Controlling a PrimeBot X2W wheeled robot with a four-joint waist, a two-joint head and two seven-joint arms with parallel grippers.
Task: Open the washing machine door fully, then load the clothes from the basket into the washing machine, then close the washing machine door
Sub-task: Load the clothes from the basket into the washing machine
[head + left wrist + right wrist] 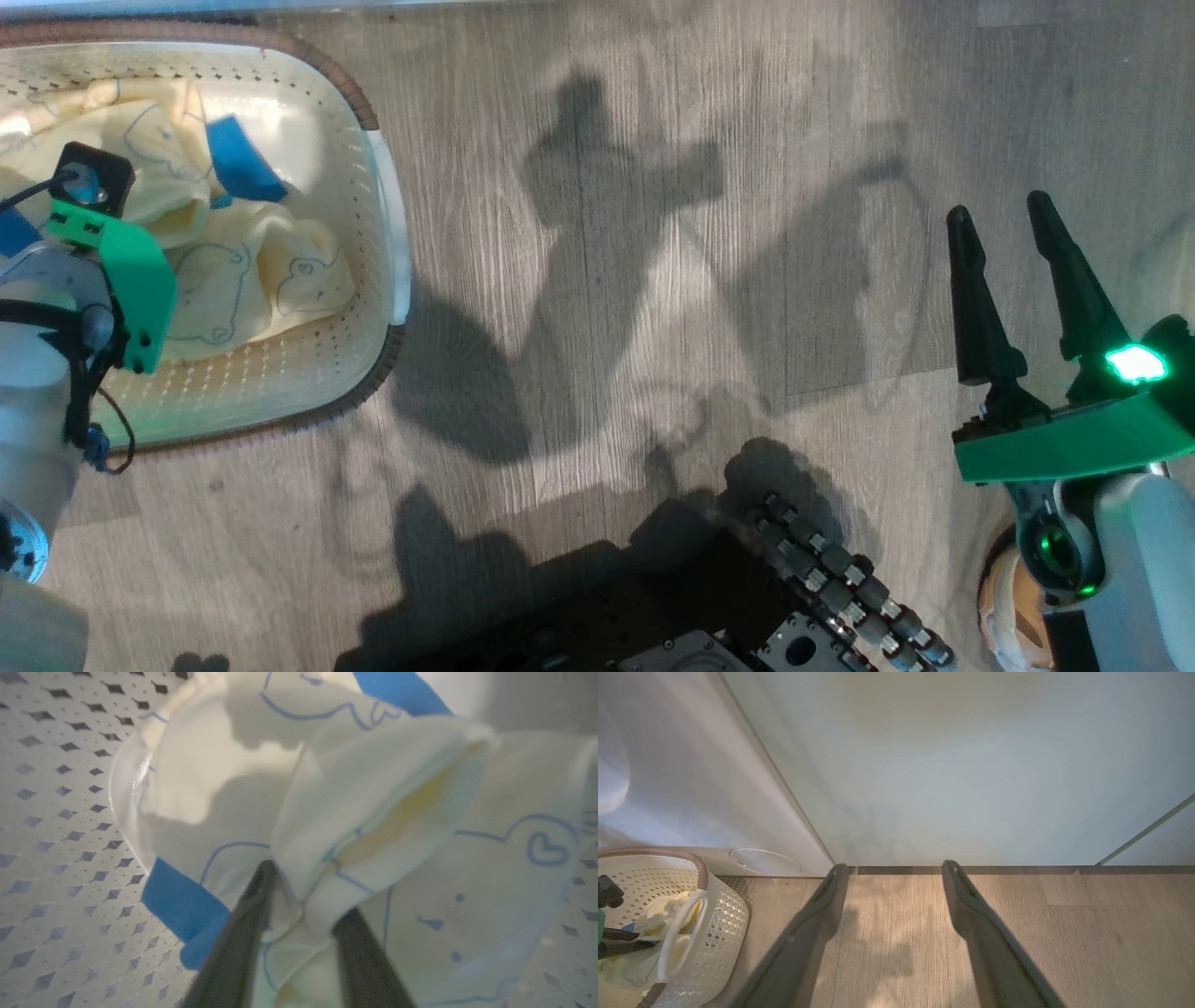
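The cream basket (pixel 383 187) stands on the floor at the upper left, with the pale yellow clothes (pixel 271 271) lying in it. My left arm reaches down into it, and its green wrist mount (pixel 131 280) hides the fingers. In the left wrist view, my left gripper (pixel 306 896) is open with its fingers either side of a raised fold of the clothes (pixel 420 812), close to the perforated basket wall (pixel 56 812). My right gripper (pixel 1004 224) is open and holds nothing above bare floor. The white washing machine (pixel 691 788) rises behind the basket (pixel 724 914). Its door is out of view.
A pale green cabinet panel (pixel 971 765) stands next to the machine, straight ahead of my right gripper (pixel 892 872). My dark wheeled base (pixel 840 579) sits at the bottom centre. Wood floor (pixel 653 280) lies between the basket and my right arm.
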